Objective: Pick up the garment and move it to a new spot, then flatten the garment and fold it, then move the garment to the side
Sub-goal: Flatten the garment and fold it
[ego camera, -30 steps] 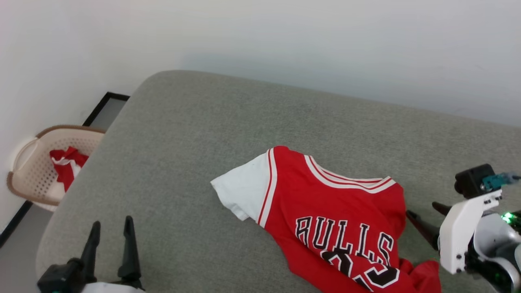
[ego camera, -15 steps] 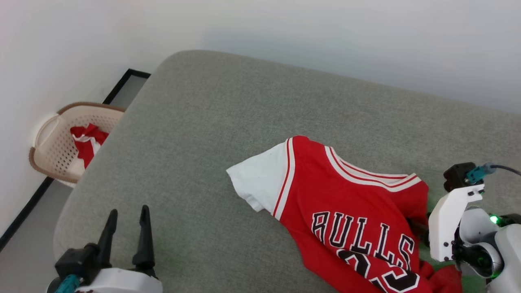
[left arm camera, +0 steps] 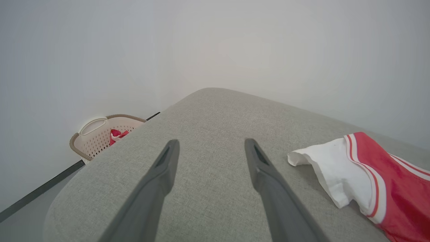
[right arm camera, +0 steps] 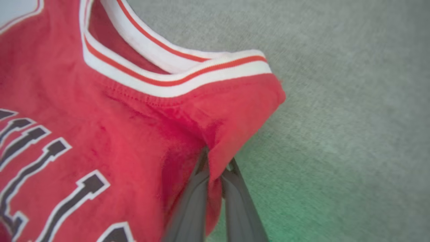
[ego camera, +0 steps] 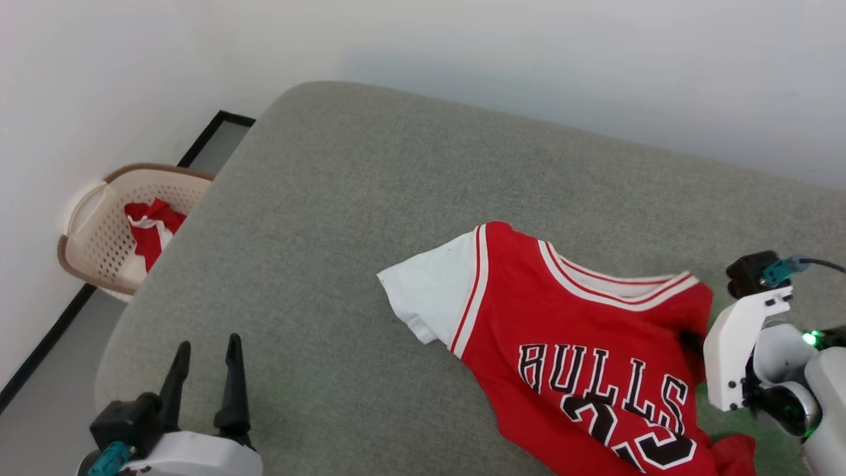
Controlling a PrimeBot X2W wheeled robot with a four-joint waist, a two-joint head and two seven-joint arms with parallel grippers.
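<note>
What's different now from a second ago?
The right gripper was open beside the shirt; it slid in and has now pinched the shirt's shoulder edge. The left gripper stayed open above the grey cushion, and the basket with the red cloth is as before.

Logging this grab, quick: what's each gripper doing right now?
Left gripper: open, holding nothing.
Right gripper: shut on the garment, near its collar-side shoulder.
</note>
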